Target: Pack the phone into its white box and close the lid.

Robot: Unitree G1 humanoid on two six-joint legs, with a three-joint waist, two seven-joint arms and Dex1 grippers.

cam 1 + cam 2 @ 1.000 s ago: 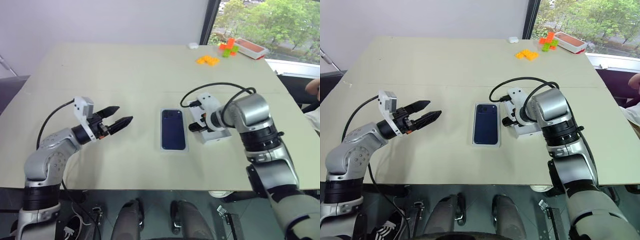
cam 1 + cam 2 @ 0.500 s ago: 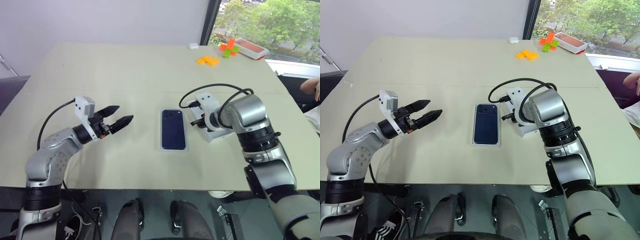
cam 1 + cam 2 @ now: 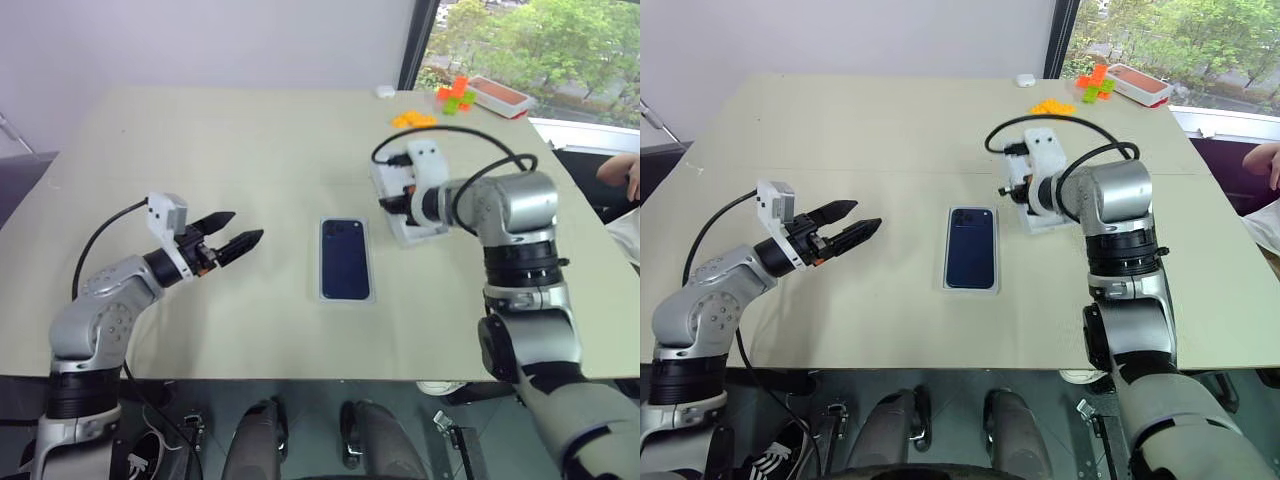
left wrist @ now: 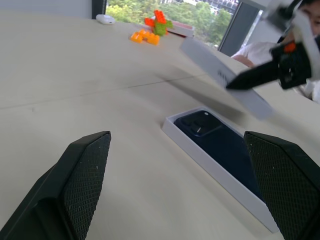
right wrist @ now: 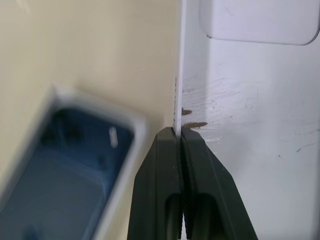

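Note:
The dark blue phone (image 3: pixel 346 258) lies face down in the white box (image 3: pixel 347 299) at the table's middle. Just beyond and to the right of it, my right gripper (image 3: pixel 386 205) is shut on one wall of the lid (image 3: pixel 420 230) and holds it tilted off the table. In the right wrist view its fingers (image 5: pixel 165 150) pinch the lid's edge, with the lid's (image 5: pixel 250 100) white inside on one side and the phone (image 5: pixel 60 165) below. My left gripper (image 3: pixel 248 225) hovers open to the left of the box, holding nothing and pointing toward it.
Orange blocks (image 3: pixel 414 120) lie at the far right of the table, with green and orange blocks beside a red tray (image 3: pixel 497 94). A small white object (image 3: pixel 386 91) sits near them. A person's arm (image 3: pixel 620 170) shows at the right edge.
My right gripper shut on the lid's wall and raised it off the table, carrying it up and farther away. The left arm stayed put.

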